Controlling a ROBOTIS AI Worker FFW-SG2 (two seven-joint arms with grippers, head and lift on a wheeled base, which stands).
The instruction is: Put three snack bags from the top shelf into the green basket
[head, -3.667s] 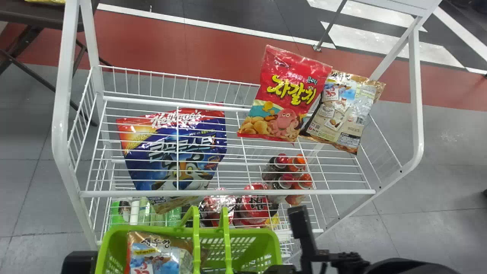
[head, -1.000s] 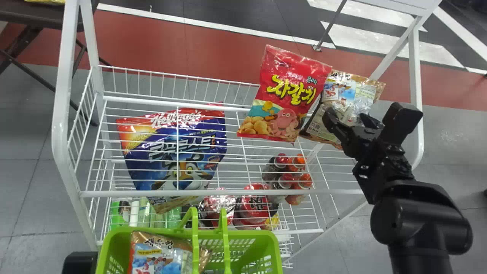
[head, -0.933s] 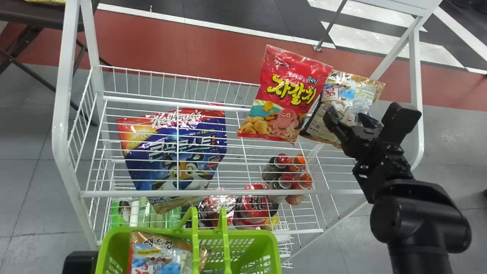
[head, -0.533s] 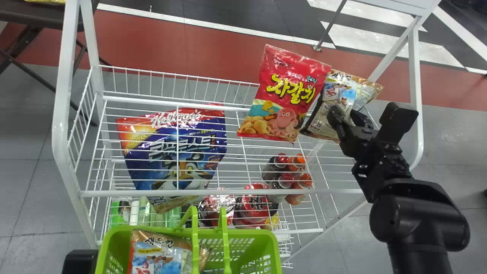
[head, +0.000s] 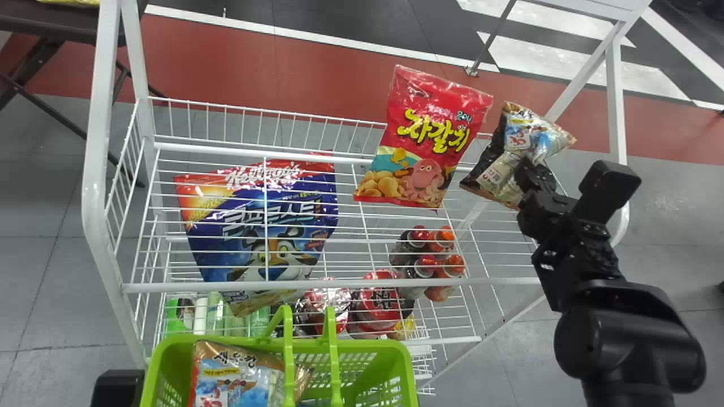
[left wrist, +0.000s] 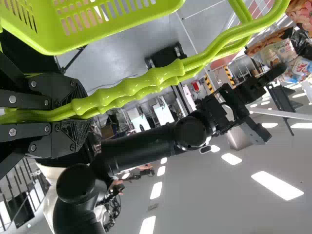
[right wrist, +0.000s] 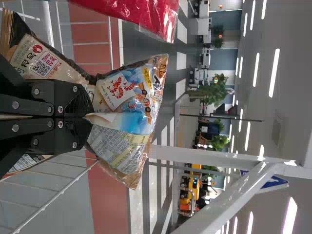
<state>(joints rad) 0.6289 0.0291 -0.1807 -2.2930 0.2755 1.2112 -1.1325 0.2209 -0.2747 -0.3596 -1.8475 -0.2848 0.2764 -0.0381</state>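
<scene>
- The green basket (head: pixel 370 343) sits at the near side of the white wire rack (head: pixel 339 286), open side up, with one brown-and-blue snack bag (head: pixel 237 370) inside, toward its left end.
- The left gripper (left wrist: pixel 80 114) is at the basket's handles (left wrist: pixel 146 83), its jaws clamped around them.
- The right gripper (head: pixel 534 172) is beyond the basket and to its right, past the basket's right end.
- Its jaws are pinched together on the printed face of a second brown-and-blue bag (head: pixel 517 141), which puckers into a fold between them. This bag is tilted, beyond the basket and to its right; whether it touches the rack cannot be told.
- The red snack bag (head: pixel 424 141) leans at the rack's far side, beyond the basket and somewhat to its right, left of the gripped bag.
- The blue cereal bag (head: pixel 266 232) lies beneath the top shelf's wires, beyond the basket's left half.
- Bottles with red and orange caps (head: pixel 428 254) stand on a lower level, beyond the basket's right end.
- Red-lidded cups (head: pixel 378 302) are also lower down, just beyond the basket's far rim.
</scene>
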